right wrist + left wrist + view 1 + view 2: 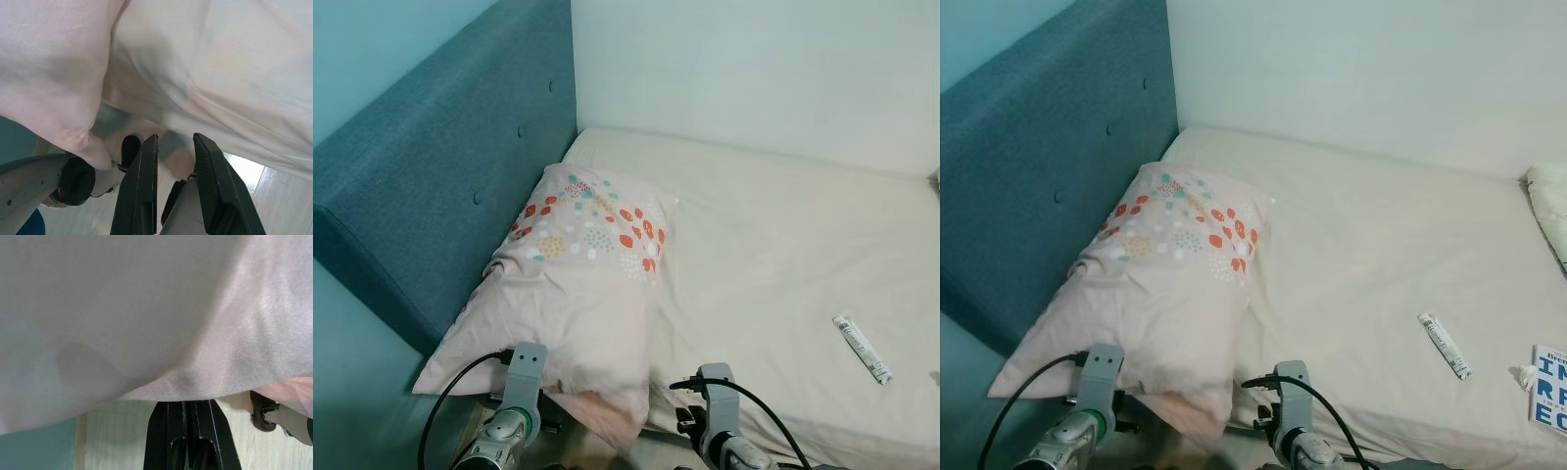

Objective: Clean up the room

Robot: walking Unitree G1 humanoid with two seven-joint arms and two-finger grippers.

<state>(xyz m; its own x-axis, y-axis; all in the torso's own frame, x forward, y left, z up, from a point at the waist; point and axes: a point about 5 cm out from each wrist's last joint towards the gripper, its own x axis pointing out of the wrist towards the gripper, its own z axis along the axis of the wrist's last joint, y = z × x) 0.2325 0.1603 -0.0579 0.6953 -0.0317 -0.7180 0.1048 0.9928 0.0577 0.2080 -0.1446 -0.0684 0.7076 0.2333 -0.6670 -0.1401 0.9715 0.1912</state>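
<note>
Cream sheets cover your bed (773,245) against a teal headboard (440,176); the pillow (578,284) overhangs its near edge. Left wrist: your left gripper (188,431) is pinched closed beneath the pillow. Right wrist: your right gripper (173,147) is parted, holding nothing.

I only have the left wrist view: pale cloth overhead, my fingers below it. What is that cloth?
Observer: It is the pillow, lying on the bed against the blue headboard. Its near end overhangs the bed's edge, over the left gripper.
Operator: Where is the right gripper?
Observer: The right gripper is low at the bed's edge too, beside the pillow's near corner, fingers open.
Operator: Anything else on the bed to tidy?
Observer: A small white tube lies on the sheet to the right, and a book lies further right.
</note>
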